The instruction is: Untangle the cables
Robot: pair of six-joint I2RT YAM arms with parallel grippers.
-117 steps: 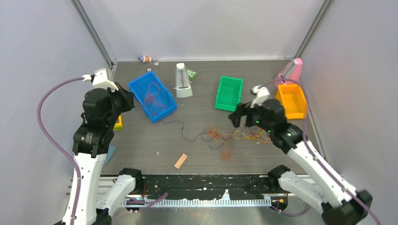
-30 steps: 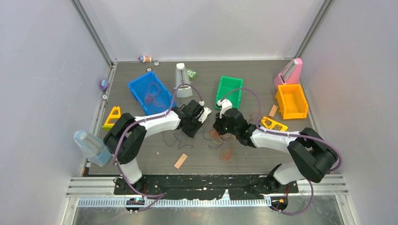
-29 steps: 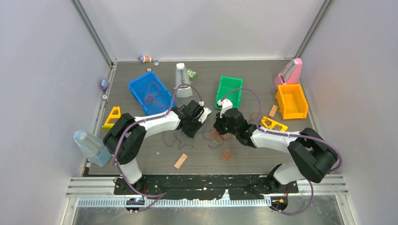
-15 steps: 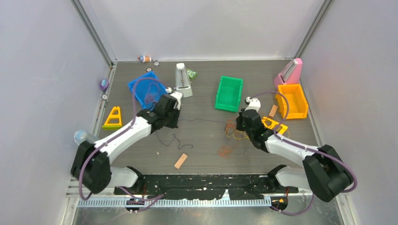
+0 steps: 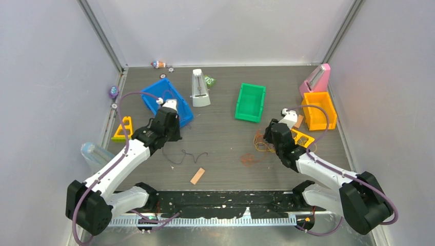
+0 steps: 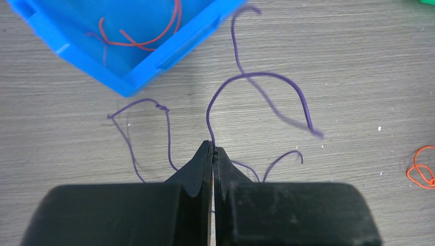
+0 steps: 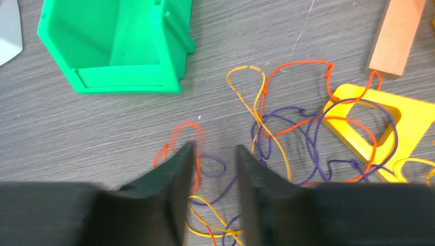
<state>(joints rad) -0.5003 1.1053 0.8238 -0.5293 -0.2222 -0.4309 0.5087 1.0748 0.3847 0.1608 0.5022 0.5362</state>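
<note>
The left end effector (image 6: 212, 148) was pinched shut on a thin dark-purple cable (image 6: 256, 75) lying on the grey table (image 6: 359, 61) beside the blue plastic bin (image 6: 138, 82). The right end effector (image 7: 215, 151), narrowly parted, hovered over the orange, red and purple tangle of cables (image 7: 267, 128). The tangle lay across the yellow plastic triangle (image 7: 415, 110), so it might snag there.

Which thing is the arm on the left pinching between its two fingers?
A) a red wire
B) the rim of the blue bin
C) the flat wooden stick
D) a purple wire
D: in the left wrist view the left end effector has its fingers pressed together on a thin purple wire that runs out from between the tips.
</note>
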